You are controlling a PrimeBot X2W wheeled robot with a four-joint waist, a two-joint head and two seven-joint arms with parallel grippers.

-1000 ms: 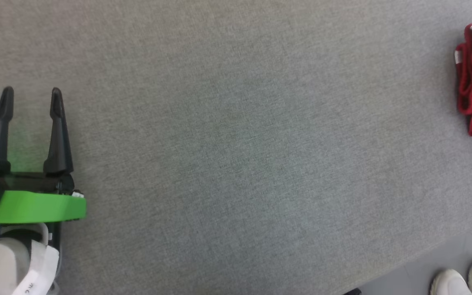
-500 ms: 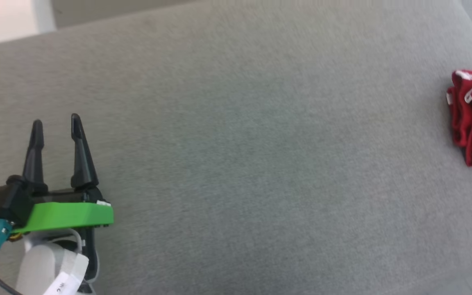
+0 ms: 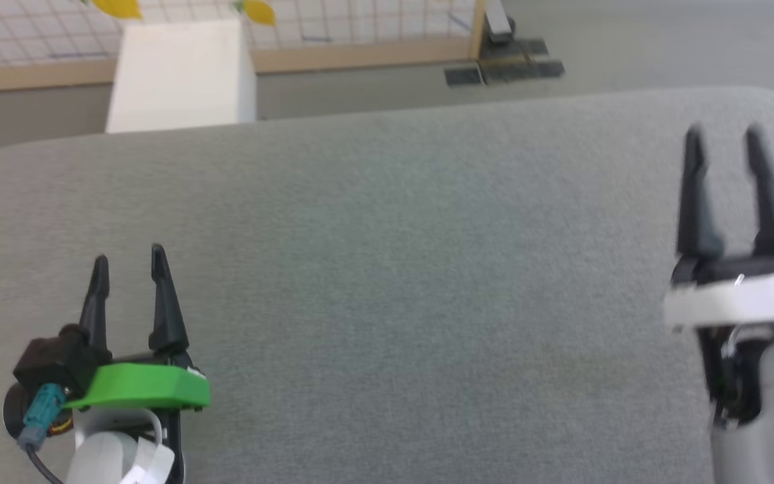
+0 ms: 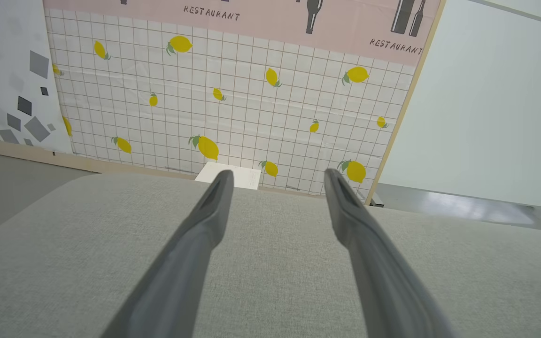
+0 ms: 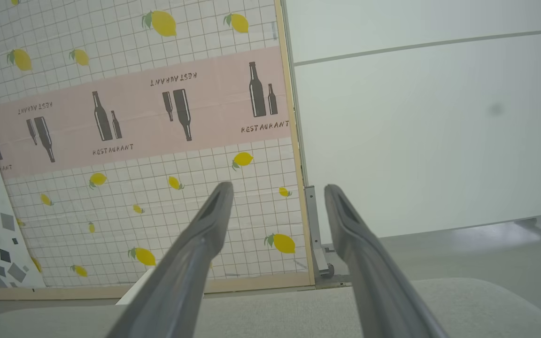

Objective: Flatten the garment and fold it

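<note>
The garment is out of view. My left gripper [image 3: 129, 259] hovers over the lower left of the grey fabric table [image 3: 387, 269], fingers spread apart with nothing between them. At the right edge of the head view my right gripper [image 3: 724, 131] stands open too, empty, fingers pointing toward the table's far edge. In the left wrist view my left gripper [image 4: 275, 173] points over the table surface [image 4: 275, 263] toward a lemon-print wall. In the right wrist view my right gripper [image 5: 277, 188] points at the same wall, above the table's far edge [image 5: 463, 300].
Beyond the table's far edge stands a white box [image 3: 182, 74] on the floor. A lemon-patterned grid panel [image 4: 233, 108] with a pink "RESTAURANT" band and a pale partition [image 5: 430, 126] close off the back. The table's right far corner [image 3: 773, 101] is rounded.
The head camera has tilted up and swung, so the table's far edge and the wall now show and the garment has left the picture at the right. The right gripper has come into view.
</note>
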